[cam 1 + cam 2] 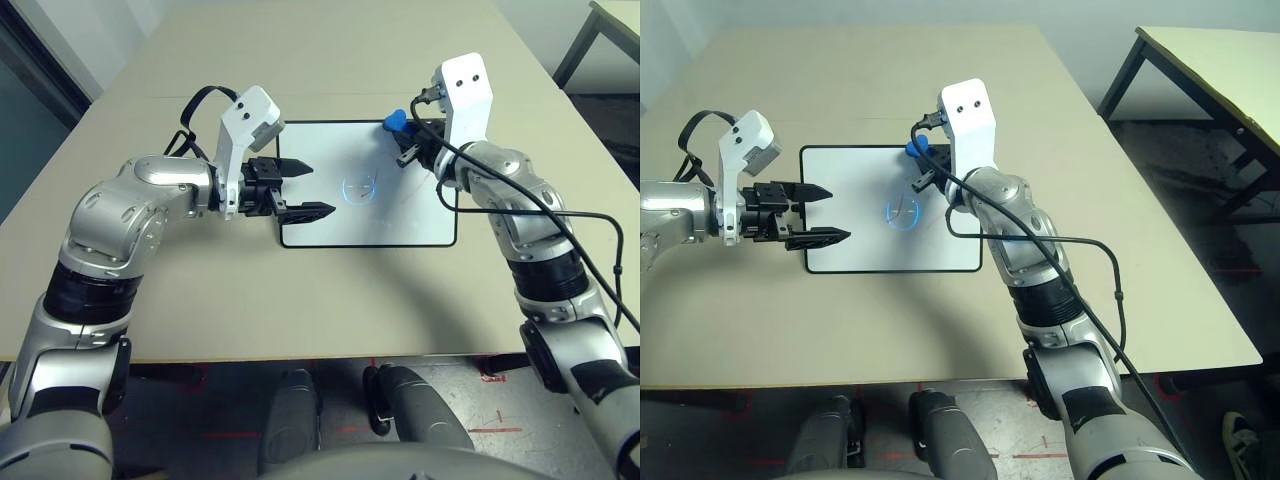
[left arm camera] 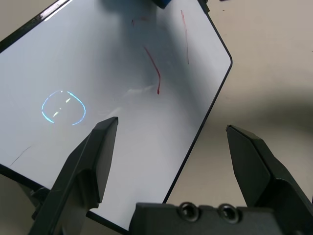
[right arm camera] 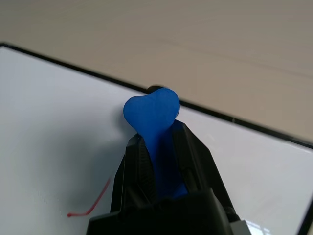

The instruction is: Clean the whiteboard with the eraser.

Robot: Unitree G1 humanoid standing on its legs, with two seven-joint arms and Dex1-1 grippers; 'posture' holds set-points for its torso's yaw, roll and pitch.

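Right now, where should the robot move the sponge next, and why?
Probably slide the blue sponge toward the robot, onto the red marks. The right gripper already grips it near the board's far edge, and those marks aren't wiped off yet.

Count one whiteboard (image 1: 330, 150), one eraser (image 3: 154, 107) at its one o'clock, two grippers (image 1: 322, 190) at nine and one, two tables (image 1: 200, 300), one beneath, another toward two, one shoe (image 1: 1240, 445) toward four.

The left claw (image 2: 172, 126) gapes open; the right claw (image 3: 159, 159) is clamped.
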